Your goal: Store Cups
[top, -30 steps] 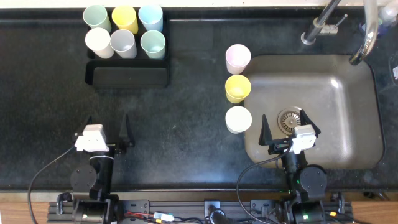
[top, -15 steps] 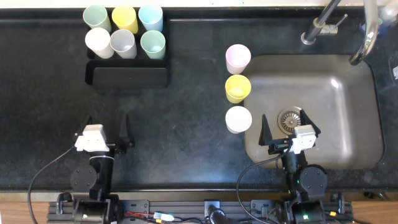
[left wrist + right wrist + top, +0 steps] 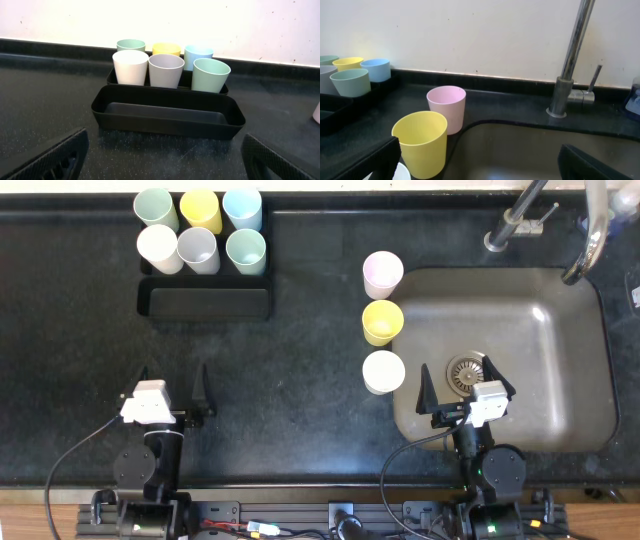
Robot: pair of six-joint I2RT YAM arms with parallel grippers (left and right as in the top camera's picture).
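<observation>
jaws spread wide on both arms, gripping nothing. rear tray [image 3: 110, 78] holds six upright cups [image 3: 197, 250]; front tray [image 3: 204, 304] just before it. pink cup [image 3: 382, 273], yellow cup [image 3: 382, 321], white cup [image 3: 383, 371] stand on counter [image 3: 300, 380] along sink [image 3: 540, 330] left rim.

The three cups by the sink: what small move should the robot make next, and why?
Probably ease the right pincer toward the white cup: it stands nearest that pincer, which is open and holds nothing, and the black tray has room in its front compartment.
</observation>
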